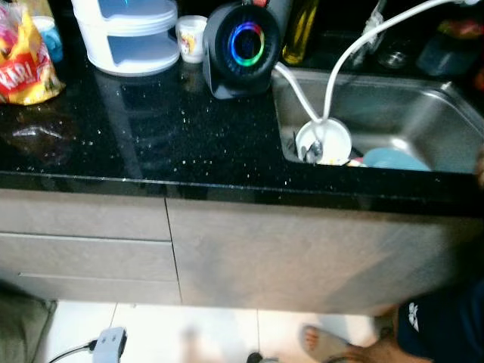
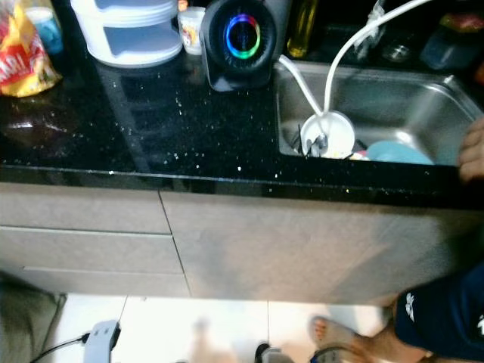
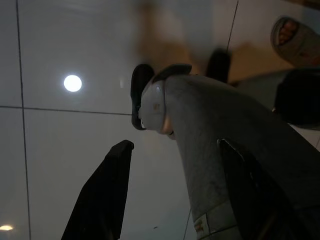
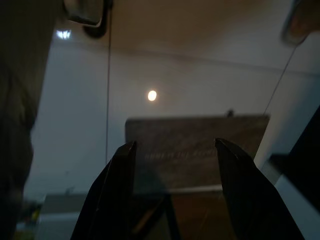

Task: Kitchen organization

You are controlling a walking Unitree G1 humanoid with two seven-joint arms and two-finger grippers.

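While both arms hang idle beside a person's legs, nothing on the table (image 1: 189, 151) is in hand; the left end effector (image 3: 170, 190) points at the tiled floor with its two black fingers spread wide and nothing gripped, part of a person's leg in grey trousers showing between them; the right end effector (image 4: 175, 150) hangs likewise, fingers apart and empty. The clutter to be organised sits along the back of the black table, probably pushed there to keep the front working strip free: one white tiered container (image 1: 132, 34), one small white cup (image 1: 191, 36), one black speaker with a coloured ring (image 1: 240, 49), one yellow snack bag (image 1: 26, 64) at the left, one olive bottle (image 1: 300, 30). The sink (image 2: 408, 106) holds one white cup with utensils (image 1: 324, 142) and one blue dish (image 1: 393, 159), seemingly awaiting washing; one white hose (image 1: 355, 41) arcs down into that cup. A person's hand (image 2: 473, 151) rests at the sink's edge.
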